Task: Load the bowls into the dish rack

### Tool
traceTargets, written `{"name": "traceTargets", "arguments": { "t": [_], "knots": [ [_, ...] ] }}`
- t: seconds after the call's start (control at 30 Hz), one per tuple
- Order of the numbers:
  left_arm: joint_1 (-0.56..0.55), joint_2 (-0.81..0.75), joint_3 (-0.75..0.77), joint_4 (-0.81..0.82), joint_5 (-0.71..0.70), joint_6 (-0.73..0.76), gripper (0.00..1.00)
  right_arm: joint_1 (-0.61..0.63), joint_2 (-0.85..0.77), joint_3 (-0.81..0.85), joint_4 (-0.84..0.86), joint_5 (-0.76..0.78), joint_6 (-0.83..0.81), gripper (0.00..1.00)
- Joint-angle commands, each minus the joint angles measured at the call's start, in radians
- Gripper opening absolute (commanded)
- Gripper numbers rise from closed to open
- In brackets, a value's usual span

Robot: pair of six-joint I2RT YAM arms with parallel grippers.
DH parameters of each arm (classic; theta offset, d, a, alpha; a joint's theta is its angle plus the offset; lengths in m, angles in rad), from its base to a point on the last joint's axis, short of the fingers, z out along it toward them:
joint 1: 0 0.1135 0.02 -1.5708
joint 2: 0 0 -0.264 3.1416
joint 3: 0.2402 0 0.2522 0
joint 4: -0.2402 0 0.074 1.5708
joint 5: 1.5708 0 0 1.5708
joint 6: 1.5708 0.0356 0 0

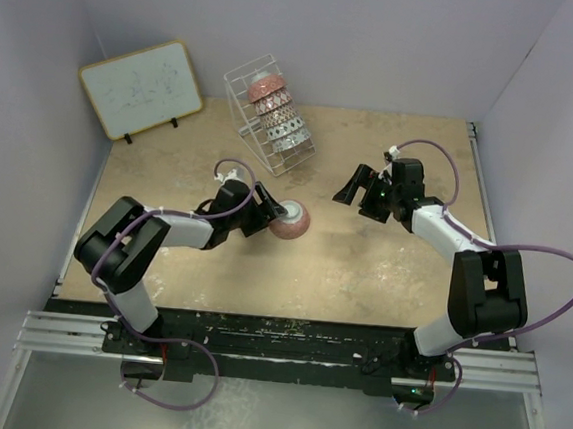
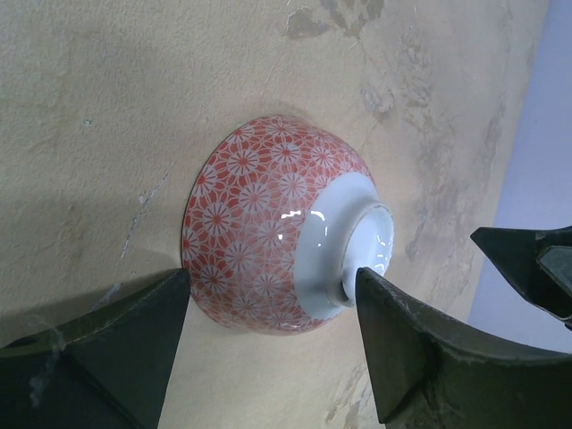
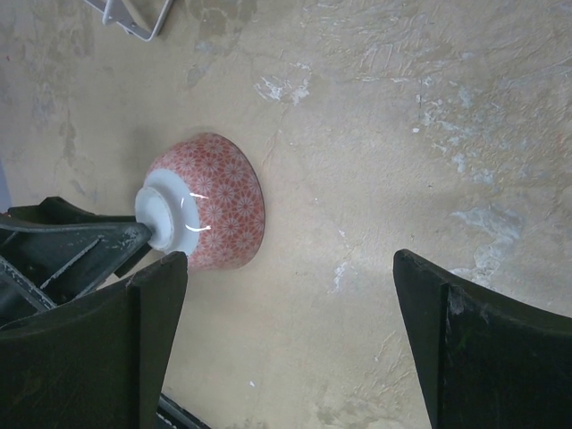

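Observation:
A red flower-patterned bowl (image 1: 292, 221) with a white foot lies upside down on the table, also in the left wrist view (image 2: 268, 237) and the right wrist view (image 3: 213, 204). My left gripper (image 1: 272, 216) is open at the bowl's left side. In its own view (image 2: 273, 288) the jaws straddle the bowl's near side and one fingertip (image 2: 380, 295) is at the white foot. My right gripper (image 1: 353, 186) is open and empty, to the right of the bowl and apart from it (image 3: 290, 264). The white wire dish rack (image 1: 240, 80) stands at the back and holds several patterned bowls (image 1: 275, 118).
A wood-framed whiteboard (image 1: 140, 88) leans at the back left. The rack's corner (image 3: 134, 20) shows at the top of the right wrist view. Purple cables loop from both arms. Grey walls close in the table at left, right and back.

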Motion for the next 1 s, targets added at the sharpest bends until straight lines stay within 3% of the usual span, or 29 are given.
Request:
{"name": "traceTargets", "arguments": {
  "t": [0.0,0.63,0.73,0.83,0.87,0.97],
  "knots": [
    [0.008,0.029,-0.015,0.045,0.022,-0.007,0.77,-0.006,-0.014,0.004,0.001,-0.021,-0.021,0.98],
    [0.055,0.155,-0.16,0.36,0.123,-0.05,0.63,-0.006,0.018,-0.004,0.048,-0.105,-0.021,0.97],
    [0.055,0.147,-0.156,0.382,0.134,-0.043,0.72,-0.006,0.008,-0.003,0.047,-0.105,-0.023,0.97],
    [0.055,0.109,-0.148,0.38,0.141,-0.025,0.86,-0.006,0.005,0.0,0.046,-0.104,-0.024,0.97],
    [0.055,0.089,-0.147,0.372,0.141,-0.019,0.97,-0.006,0.006,-0.002,0.045,-0.104,-0.023,0.97],
    [0.054,0.022,-0.11,0.274,0.129,0.036,0.99,-0.006,0.008,-0.001,0.045,-0.106,-0.022,0.97]
  ]
}}
